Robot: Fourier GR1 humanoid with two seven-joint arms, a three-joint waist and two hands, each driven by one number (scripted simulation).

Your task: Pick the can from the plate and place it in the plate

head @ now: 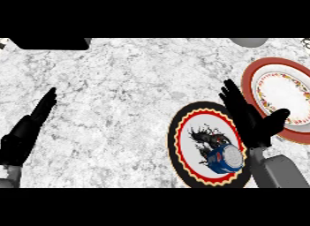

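Grey-white marbled counter (131,97) fills the view, seen steeply from above. A dark block (51,43) sits at the far edge, upper left, and a grey rounded shape (250,42) shows at the far edge toward the right.

Left side: left hand (23,132) comes in from the lower left, fingers straight and held together, pointing up and slightly right. It lies over bare counter, holding nothing, well apart from both plates.

Centre-right: a black-rimmed plate (183,132) with a red and cream scalloped border and a dark figure at its middle. The blue can (224,158) stands upright in the lower right part of this plate, pale end facing up-right, its side close to the right forearm.

Right hand (248,117) rises between the two plates, fingers straight and spread a little, thumb out to the right. It holds nothing; the can sits below it, not grasped.

Far right: a second plate (255,70), red-rimmed, white with a patterned inner ring, partly cut by the view's edge. The thumb tip overlaps the lower part of its white inside.
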